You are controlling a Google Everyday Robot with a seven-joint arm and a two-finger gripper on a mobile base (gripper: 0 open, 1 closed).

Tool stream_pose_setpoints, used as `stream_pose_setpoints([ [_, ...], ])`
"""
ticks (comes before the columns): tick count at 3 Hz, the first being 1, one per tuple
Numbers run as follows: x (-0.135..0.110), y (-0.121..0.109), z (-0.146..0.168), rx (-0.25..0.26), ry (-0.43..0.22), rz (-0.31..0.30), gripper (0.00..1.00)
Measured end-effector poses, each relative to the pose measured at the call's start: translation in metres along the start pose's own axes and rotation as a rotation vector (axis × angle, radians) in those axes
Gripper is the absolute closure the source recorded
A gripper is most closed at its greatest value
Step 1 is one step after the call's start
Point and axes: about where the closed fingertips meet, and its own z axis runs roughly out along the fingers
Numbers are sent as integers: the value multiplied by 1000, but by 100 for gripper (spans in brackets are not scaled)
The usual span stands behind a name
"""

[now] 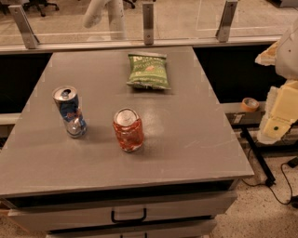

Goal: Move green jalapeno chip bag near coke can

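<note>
Bag (149, 70) lay flat on the table (195, 139), toward the 12 o'clock edge, just right of the centreline; lettered end pointed to 12, picture end to 6; long axis read roughly 12–6, though it looked nearly as wide as it was deep, so not certain; lettering too small to read.

Coke can (128, 130) stood upright near table centre, slightly toward 6, silver top and tab visible; bag sat at about 1 o'clock from it, well apart, bare table between them.

Blue can (70, 111) stood upright at 9–10 o'clock from the coke can, apart from it, top open.

Gripper (279, 114) sat at 3 o'clock, off the table past its right edge, cream-coloured, partly cut off by the frame; pincer state: cannot tell; nothing seen in it.

White limb-like shape (100, 13) at 12 o'clock beyond the table, cut off at the top, couldn't identify; tape roll (250, 104) on a low ledge at 3 o'clock; drawer handle (128, 216) at 6 o'clock, lower drawer cut off.
</note>
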Motion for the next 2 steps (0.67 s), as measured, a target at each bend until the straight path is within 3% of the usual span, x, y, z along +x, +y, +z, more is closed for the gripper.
stream_pose_setpoints([
  [1,-1,-1,-1,7,-5,-5,0],
  [2,-30,-35,12,33,-12,-140,0],
])
